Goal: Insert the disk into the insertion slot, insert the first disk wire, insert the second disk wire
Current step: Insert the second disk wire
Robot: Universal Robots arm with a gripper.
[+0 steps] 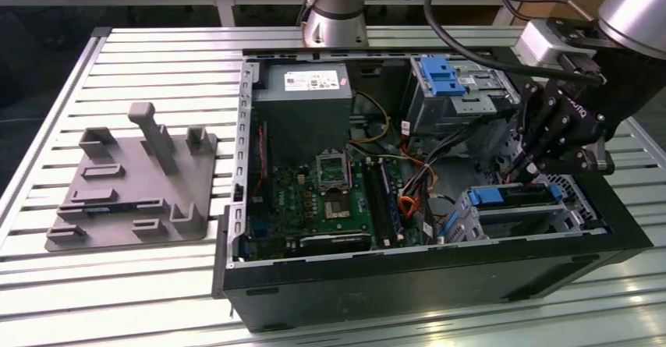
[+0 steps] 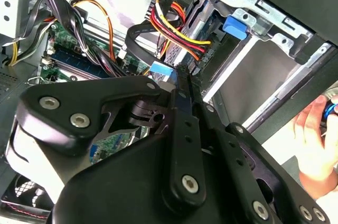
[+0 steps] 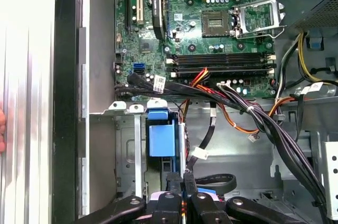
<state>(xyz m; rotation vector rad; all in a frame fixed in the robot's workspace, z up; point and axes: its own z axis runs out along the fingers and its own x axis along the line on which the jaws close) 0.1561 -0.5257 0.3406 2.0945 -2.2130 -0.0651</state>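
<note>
We count one arm, and its one hand (image 1: 517, 177) hangs inside the open computer case (image 1: 416, 273), just above the one disk (image 1: 510, 196); the disk's blue carrier sits in the one insertion slot (image 1: 567, 207), at the corner of the case on the exterior view's right, so we judge the first step done. In both wrist views the fingers (image 3: 177, 184) are nearly closed, with a small gap between the tips; a blue plug (image 2: 161, 71) and a black cable (image 3: 214, 182) lie just beside them, but we cannot tell whether anything is pinched between them.

What could go wrong, as we judge it: the loose wire bundle (image 2: 179, 34) of red, yellow and orange strands crosses right by the fingertips, so a tip could snag it and drag a connector off line; a plug brought in tilted against the disk's back edge could jam or bend its contacts; a push too hard could shift the carrier in the slot. One person's hand (image 2: 317, 134) shows in the second wrist view just outside the case wall, holding something blue, near enough to the arm that a sideways swing could strike it.

Elsewhere we count one taller grey cage (image 1: 458, 101) with one blue latch (image 1: 442, 78), one power supply (image 1: 302, 82), one motherboard (image 1: 323, 199), and one grey fixture (image 1: 136, 183) on the table (image 1: 156, 58), well apart from the case.
</note>
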